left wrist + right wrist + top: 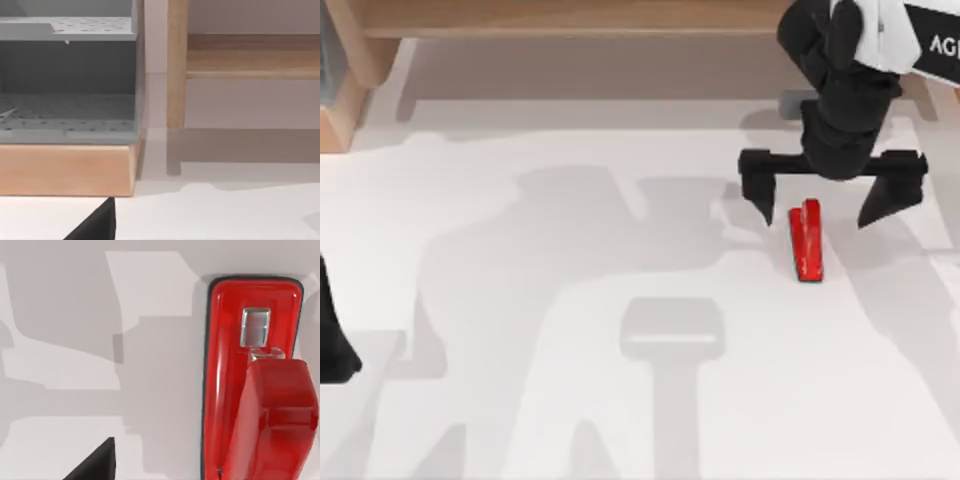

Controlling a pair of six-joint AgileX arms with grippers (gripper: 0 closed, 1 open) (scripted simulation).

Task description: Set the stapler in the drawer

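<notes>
Item: small bright red wedge-shaped stapler (807,242), lying flat on white tabletop (570,400), right side. Right pincer (817,212) spread wide, fingers straddling its far end, apparently poised to grasp. Left pincer (335,345) parked at left edge, state unclear.

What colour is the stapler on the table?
Bright red stapler, dark-edged base; clearest in the right wrist view.

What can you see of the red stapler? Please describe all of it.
The stapler is small, bright red and glossy like plastic, a narrow wedge with a dark edge underneath. The right wrist view shows a silvery metal piece set in its top and a raised red part behind it. It lies flat on the white table, right of centre. The open right gripper stands over its far end without touching it.
</notes>
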